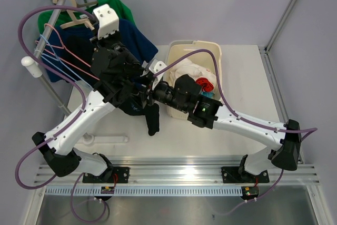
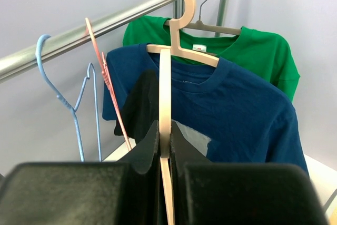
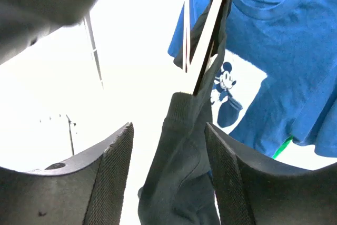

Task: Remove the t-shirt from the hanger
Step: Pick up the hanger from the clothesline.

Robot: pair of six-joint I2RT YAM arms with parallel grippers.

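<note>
A dark t-shirt (image 3: 184,177) hangs in a bunched strip from a beige wooden hanger (image 2: 165,77), which is off the metal rail (image 2: 105,25). My left gripper (image 2: 165,133) is shut on the hanger's flat arm, seen edge-on between the fingers. In the top view the left gripper (image 1: 102,35) is up by the rail and the t-shirt (image 1: 151,119) droops below it. My right gripper (image 3: 168,130) stands open around the hanging t-shirt; the cloth lies against the right finger (image 3: 226,167), with a gap on the left side. In the top view the right gripper (image 1: 149,92) is beside the cloth.
A blue printed t-shirt (image 2: 247,109) and a green t-shirt (image 2: 258,51) hang on the rail behind. Empty blue (image 2: 76,109) and pink (image 2: 108,82) wire hangers hang to the left. A white basket (image 1: 213,51) with clothes stands at the right.
</note>
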